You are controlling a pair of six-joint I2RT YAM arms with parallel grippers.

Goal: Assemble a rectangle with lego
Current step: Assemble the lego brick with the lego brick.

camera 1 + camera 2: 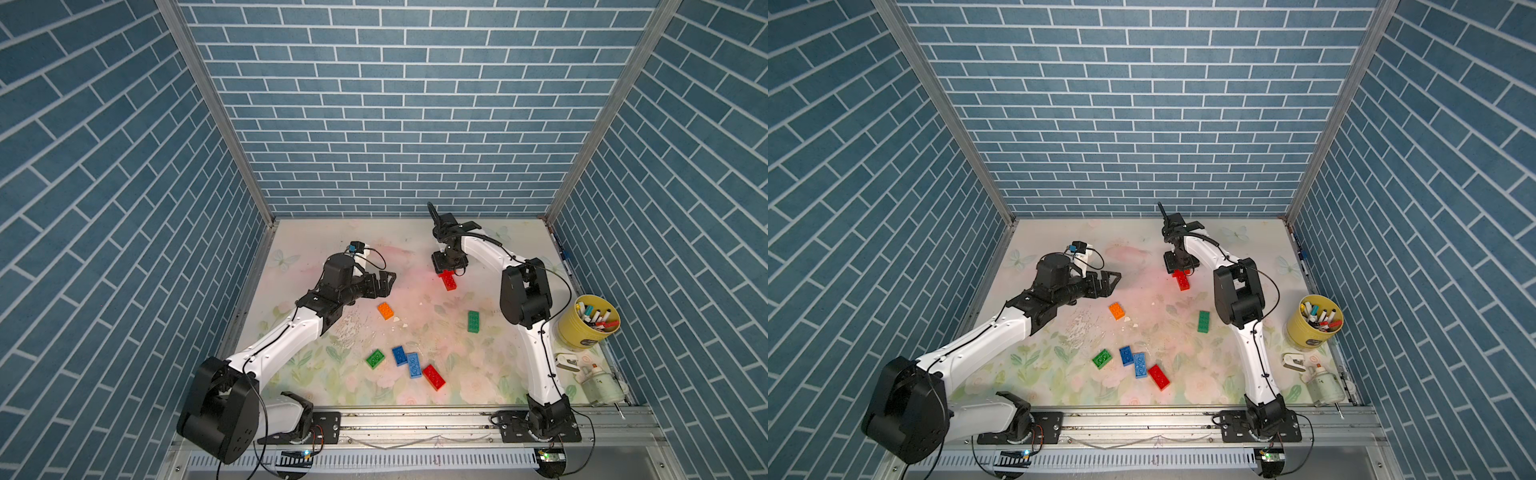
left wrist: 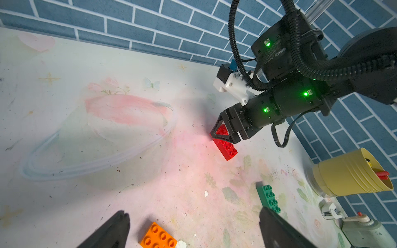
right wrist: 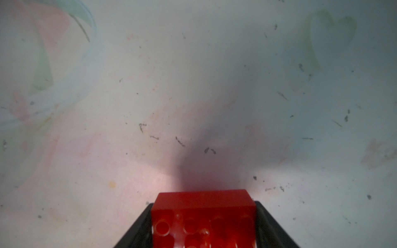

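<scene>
While no rectangle is yet to be seen on the desk (image 1: 407, 257), the task is judged to be at an early stage. The right pincer (image 2: 223, 134) is found partly closed upon a red lego piece (image 1: 449, 280) at the far middle of the desk; whether this piece is one brick or two joined cannot be told. The left pincer (image 1: 386, 282) is held fully spread and empty, near the orange brick (image 1: 386, 311). Six bricks are seen lying loose and unjoined: the orange brick, a green brick (image 1: 473, 321) near the right arm, and, toward the near edge, a second green brick (image 1: 375, 359), a dark blue brick (image 1: 399, 355) seemingly touching a lighter blue brick (image 1: 413, 365), and a red brick (image 1: 434, 377) just beside the latter. All are left to be gathered and fitted. The desk is covered with a pale floral print, scuffed and flecked with white near the orange brick. The cell is enclosed on three sides by blue brick-patterned walls (image 1: 395, 124); a yellow cup (image 1: 575, 332) of marker pens (image 1: 596, 318) is stood at the right edge.
</scene>
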